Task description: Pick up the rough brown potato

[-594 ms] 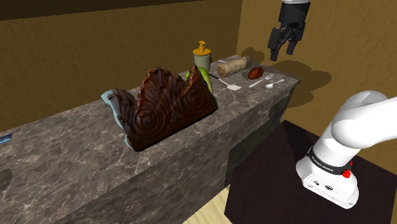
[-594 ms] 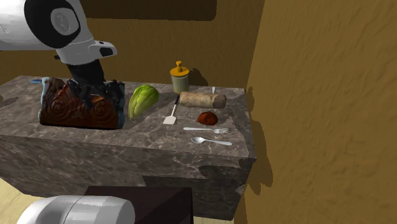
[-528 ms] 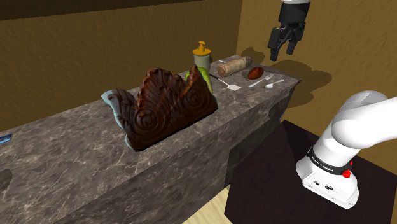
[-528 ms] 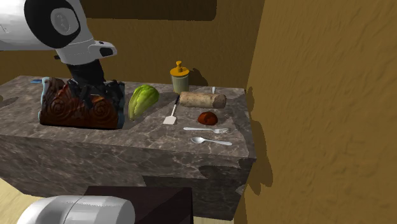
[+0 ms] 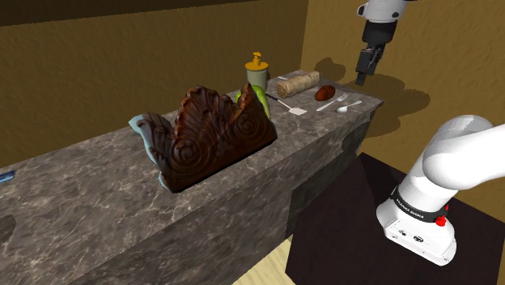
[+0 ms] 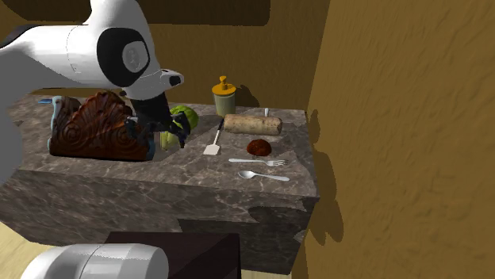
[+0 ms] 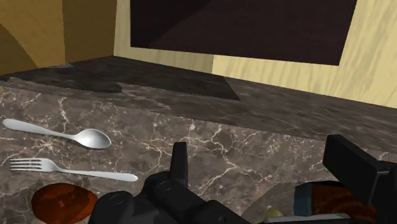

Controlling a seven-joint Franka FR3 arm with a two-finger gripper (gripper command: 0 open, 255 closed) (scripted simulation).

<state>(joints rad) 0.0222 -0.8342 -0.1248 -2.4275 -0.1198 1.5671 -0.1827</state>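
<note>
The potato [image 5: 325,92] is a rough reddish-brown lump on the marble counter [image 5: 81,186], near its far end beside a fork and a spoon. It also lies on the counter in the second exterior view [image 6: 259,147]. In the wrist view the potato [image 7: 63,200] lies below the fork, off to the side of one finger. My gripper [image 5: 362,74] hangs in the air above and to the right of the potato in the shoulder view, apart from it. In the wrist view my gripper [image 7: 261,151] is open, with nothing between the fingers.
A fork [image 7: 70,170] and spoon [image 7: 60,132] lie next to the potato. A long bread roll [image 5: 297,82], a pump bottle [image 5: 256,71], a spatula [image 5: 291,106], a green lettuce [image 5: 259,99] and a carved brown piece [image 5: 214,133] stand further along. A wall closes the counter's end.
The gripper has shifted to the shoulder view's right and turned edge-on. In the second exterior view the arm has swung lower and rightward, now covering part of the lettuce.
</note>
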